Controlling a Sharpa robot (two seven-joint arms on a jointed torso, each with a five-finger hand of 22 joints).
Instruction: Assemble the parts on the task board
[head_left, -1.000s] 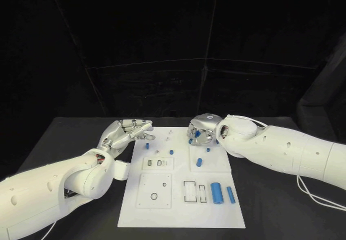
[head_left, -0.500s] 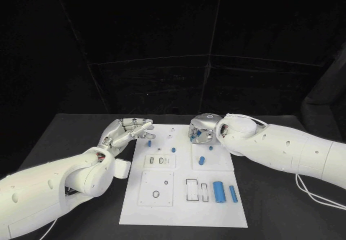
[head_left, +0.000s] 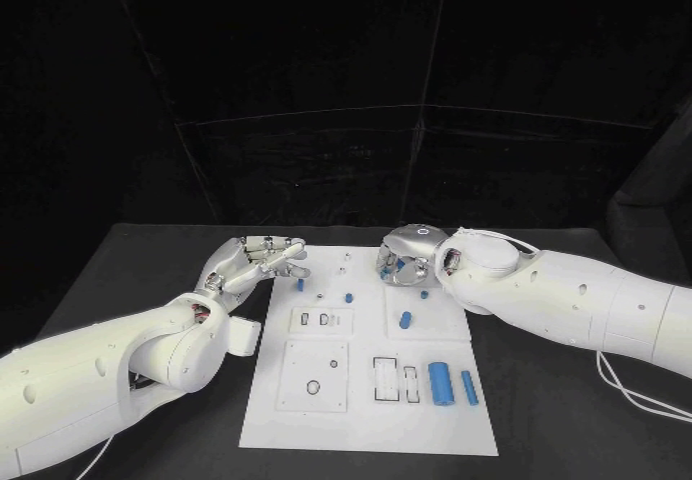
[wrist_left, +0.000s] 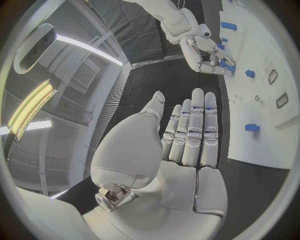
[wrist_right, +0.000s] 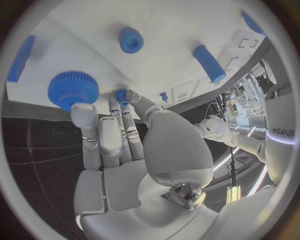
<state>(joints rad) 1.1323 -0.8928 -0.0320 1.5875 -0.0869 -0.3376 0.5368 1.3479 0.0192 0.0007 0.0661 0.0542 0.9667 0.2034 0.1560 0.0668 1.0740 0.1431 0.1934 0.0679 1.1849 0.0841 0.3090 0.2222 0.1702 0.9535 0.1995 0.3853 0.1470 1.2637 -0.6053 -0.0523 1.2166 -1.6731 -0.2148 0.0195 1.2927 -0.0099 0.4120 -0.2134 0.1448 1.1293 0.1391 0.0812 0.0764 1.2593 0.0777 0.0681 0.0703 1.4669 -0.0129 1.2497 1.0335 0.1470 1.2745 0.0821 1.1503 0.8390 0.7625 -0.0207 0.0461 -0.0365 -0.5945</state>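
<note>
While left hand (head_left: 257, 262) hovers off task board (head_left: 361, 410) edge, right hand (head_left: 405, 262) above far end.

A black, matte-topped table (head_left: 144, 270) carries everything. Flat on its middle lies a white rectangular task board (head_left: 368, 420), long side running away from the robot, its near edge close to the table's front. Bare black surface shows on both sides of the board and in a strip beyond its far edge.
</note>
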